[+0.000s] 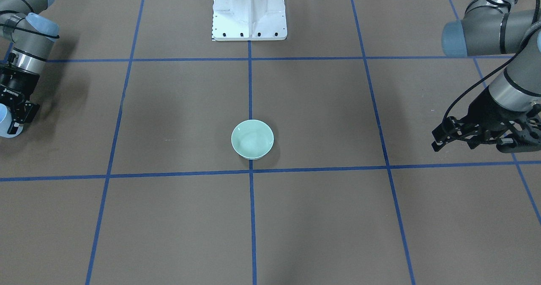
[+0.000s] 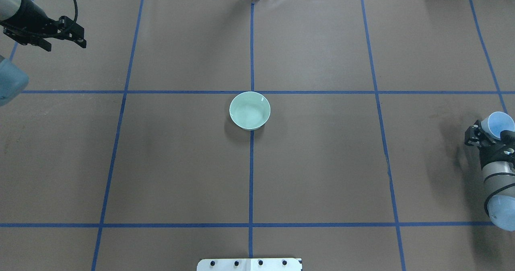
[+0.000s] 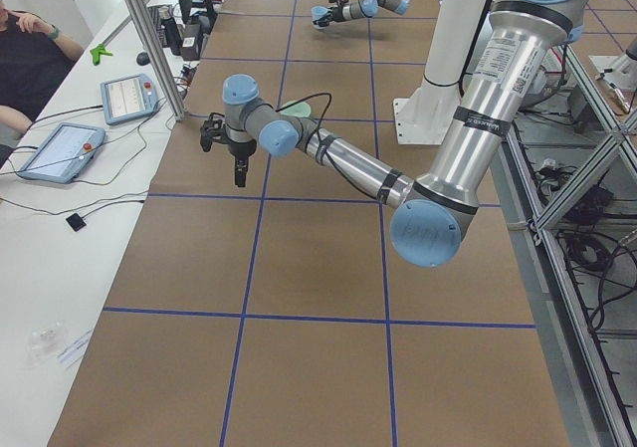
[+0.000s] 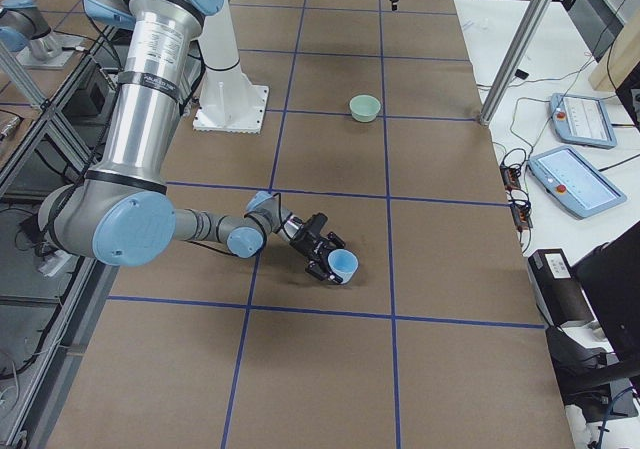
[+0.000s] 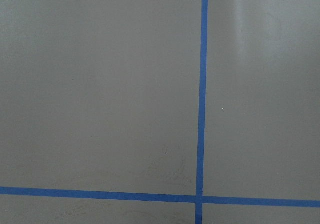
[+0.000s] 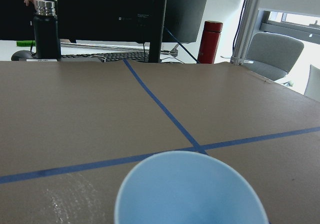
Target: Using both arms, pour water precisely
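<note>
Midway: bowl [image 2: 250,110], well apart from table [image 2: 322,174] edges.
Left gripper [image 2: 80,35]: spread wide, near far edge.
Right gripper [image 2: 491,134]: letting go of blue cup [image 2: 498,124].

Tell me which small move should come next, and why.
Probably the right gripper should finish opening and back away from its blue cup: the cup is being released at the table's side, far from the bowl at the centre, and the left gripper is open and empty.
</note>
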